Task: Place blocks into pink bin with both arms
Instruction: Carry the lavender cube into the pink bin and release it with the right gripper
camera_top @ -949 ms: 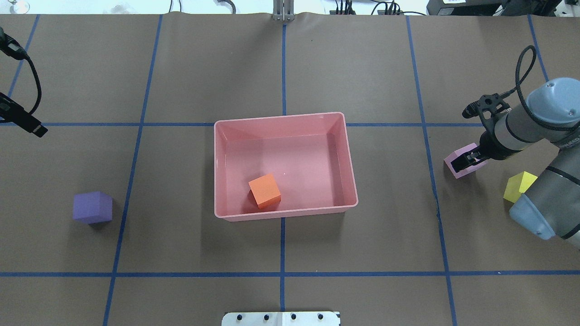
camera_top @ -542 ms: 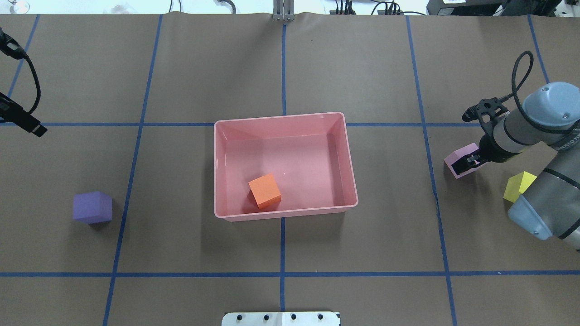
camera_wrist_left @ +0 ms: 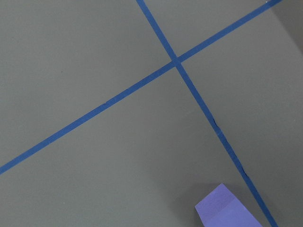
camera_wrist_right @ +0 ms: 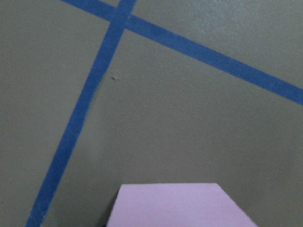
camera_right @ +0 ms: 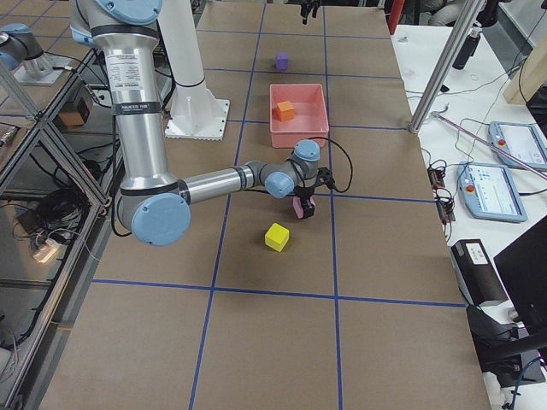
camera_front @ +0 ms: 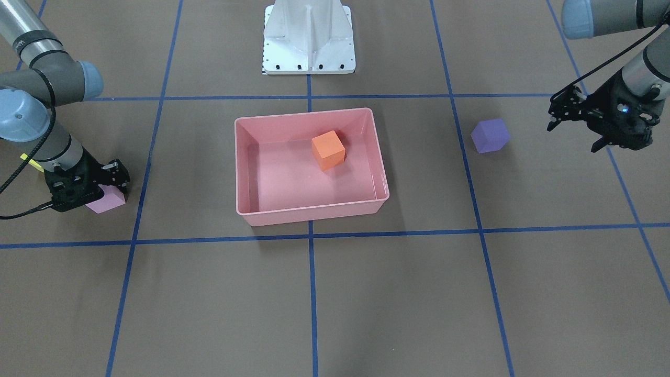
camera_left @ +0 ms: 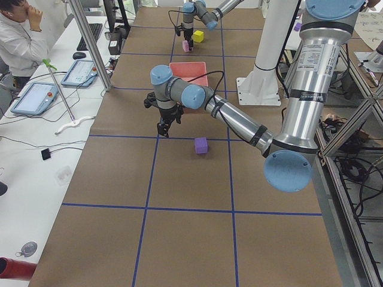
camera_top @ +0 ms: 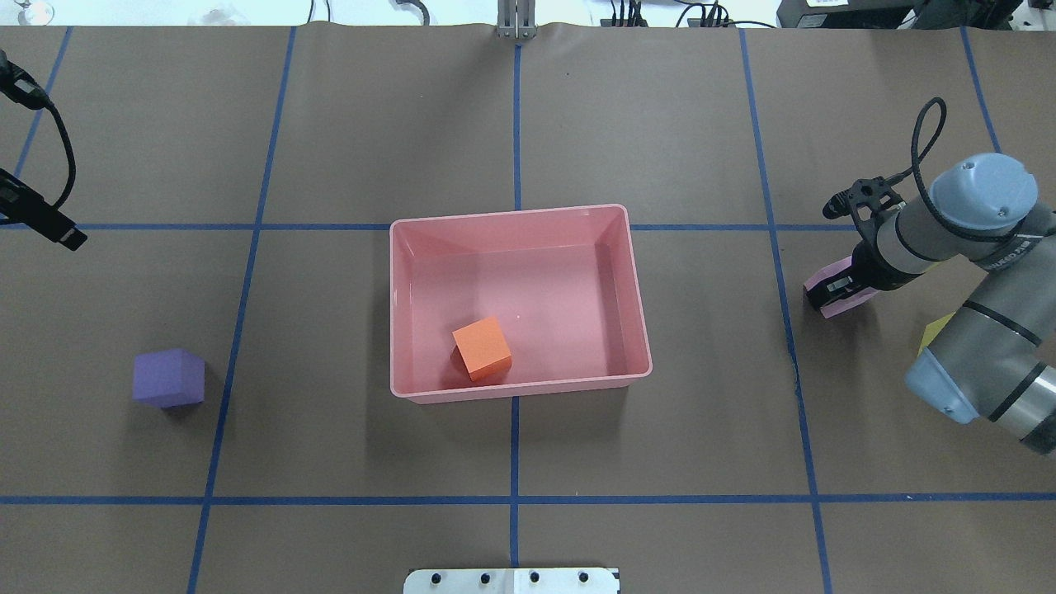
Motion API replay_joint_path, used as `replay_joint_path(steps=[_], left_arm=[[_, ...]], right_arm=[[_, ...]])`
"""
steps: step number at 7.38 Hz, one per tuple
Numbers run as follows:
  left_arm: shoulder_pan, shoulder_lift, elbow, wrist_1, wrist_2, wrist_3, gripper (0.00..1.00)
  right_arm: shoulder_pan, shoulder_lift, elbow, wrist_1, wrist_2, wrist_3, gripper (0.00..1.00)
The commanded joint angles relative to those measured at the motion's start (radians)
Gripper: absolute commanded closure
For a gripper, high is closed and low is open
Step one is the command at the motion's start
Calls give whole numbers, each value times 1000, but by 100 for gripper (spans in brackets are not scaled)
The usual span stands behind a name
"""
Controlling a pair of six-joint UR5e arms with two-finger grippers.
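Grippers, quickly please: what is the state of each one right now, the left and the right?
Left gripper: open, holding nothing, above the table.
Right gripper: closing on the light pink block.

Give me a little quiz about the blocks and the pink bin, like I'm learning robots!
1. True or false: the purple block lies inside the pink bin.
2. Fill in: the block inside the bin is coloured ____.
3. Which block is the right gripper closing on?
Key: 1 false. 2 orange; it is the orange block. 3 the light pink block.
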Motion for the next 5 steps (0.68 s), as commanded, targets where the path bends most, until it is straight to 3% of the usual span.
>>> replay_joint_path(steps=[1,3,5], left_arm=[[1,0,1,0,-2,0,0],[1,0,4,0,-2,0,0],[4,0,8,0,0,-5,0]], right_arm=[[3,9,88,-86,19,23,100],[12,117,226,-368,25,46,100],[-59,287,230,-427,22,301,100]])
